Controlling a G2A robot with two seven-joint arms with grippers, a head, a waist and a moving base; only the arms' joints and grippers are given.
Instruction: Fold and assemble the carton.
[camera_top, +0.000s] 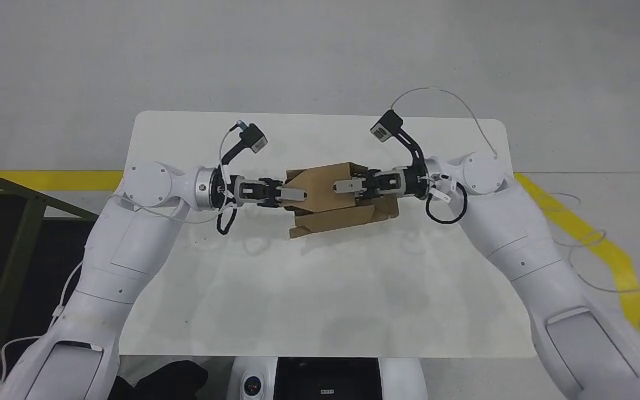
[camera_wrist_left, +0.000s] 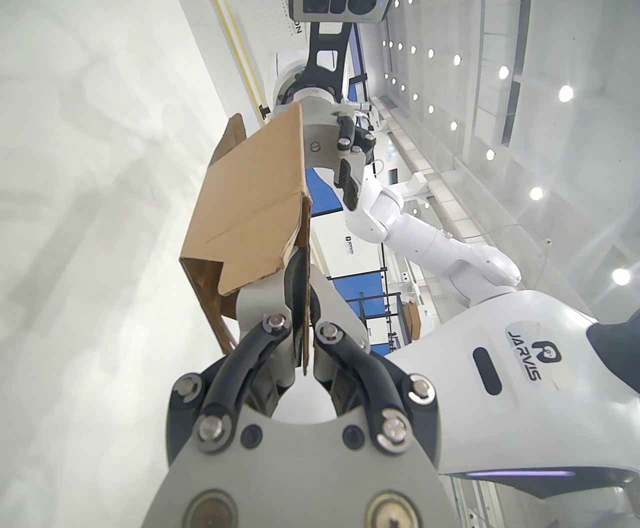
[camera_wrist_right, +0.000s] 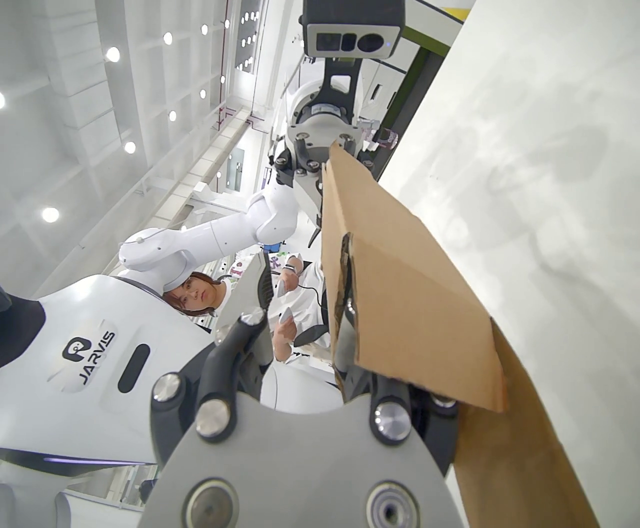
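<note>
A brown carton (camera_top: 335, 200), partly folded, hangs above the middle of the white table, held between the two arms. My left gripper (camera_top: 291, 192) is at its left end, shut on a thin flap edge of the carton (camera_wrist_left: 250, 200); in the left wrist view the gripper (camera_wrist_left: 300, 287) has the cardboard pinched between its pads. My right gripper (camera_top: 347, 185) is at the carton's right end and stands open. In its own view, the right gripper (camera_wrist_right: 300, 300) has one finger (camera_wrist_right: 252, 290) free in the air, and the other lies against the carton (camera_wrist_right: 410, 300) wall, mostly hidden by it.
The white table (camera_top: 200, 300) lies under the carton, with bare surface on every side. Yellow floor tape (camera_top: 60, 180) runs past the table's left and right ends. Thin cables loop off the right forearm (camera_top: 470, 110).
</note>
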